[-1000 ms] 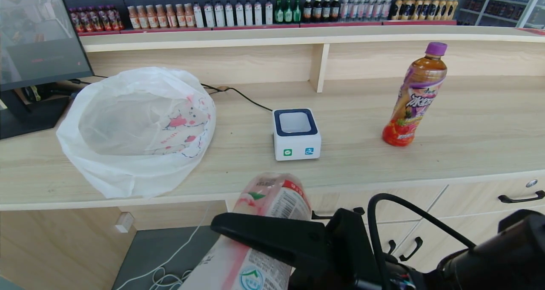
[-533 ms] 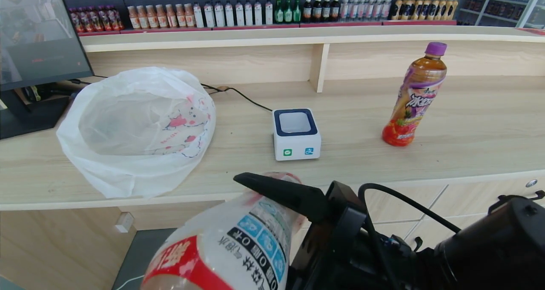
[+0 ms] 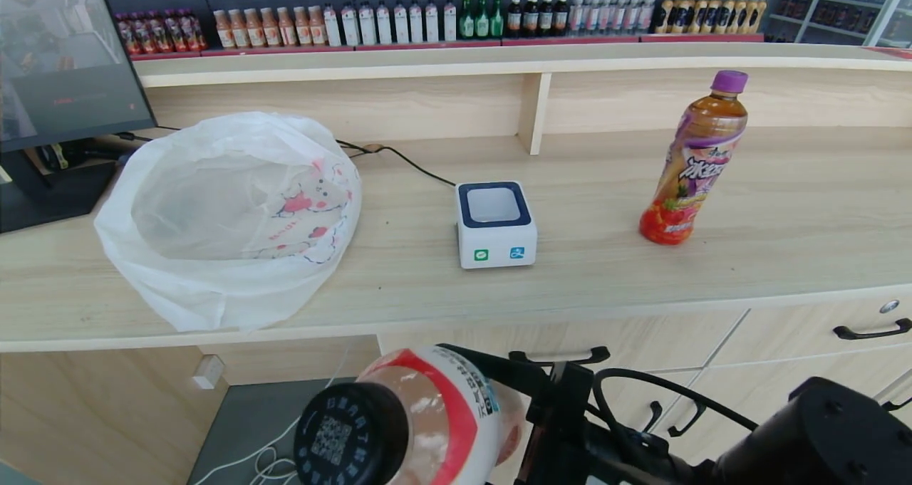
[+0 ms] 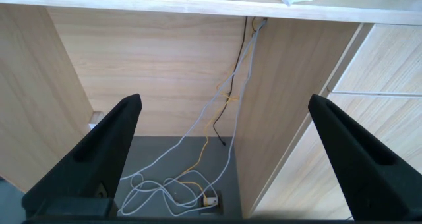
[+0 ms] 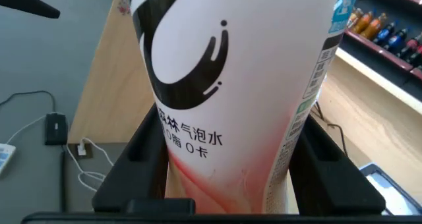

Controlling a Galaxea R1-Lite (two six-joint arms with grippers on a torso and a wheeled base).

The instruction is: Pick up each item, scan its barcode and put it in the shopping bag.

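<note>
So the peach-pink fizzy water bottle (image 3: 427, 417) is clamped in my right gripper (image 5: 237, 178), one finger (image 5: 142, 151) on each side of the label. It's tipped over so the black cap (image 3: 350, 435) points back up at my head cam. From there it sits low in front of the counter (image 3: 584, 271), at about 6 o'clock from the scanner (image 3: 495, 223), well short of it and not over the glass.

The scanner is a little white box with a dark-framed window facing up, sitting mid-counter with its cable (image 3: 399, 156) running off toward 11 o'clock. The shopping bag (image 3: 228, 214) is at 9 o'clock from it, white plastic with a cartoon print, mouth wide open. At roughly 3 o'clock from the scanner a tea bottle (image 3: 692, 159) with a purple cap stands upright, well apart from everything.

My left gripper (image 4: 224, 138) is spread wide with nothing in it, hanging below the counter edge and facing the cabinet panel and a tangle of cables (image 4: 191, 178) on the floor.

A monitor (image 3: 64, 58) is at 10 o'clock past the bag, and there are rows of drinks (image 3: 427, 18) on the shelf at 12.
</note>
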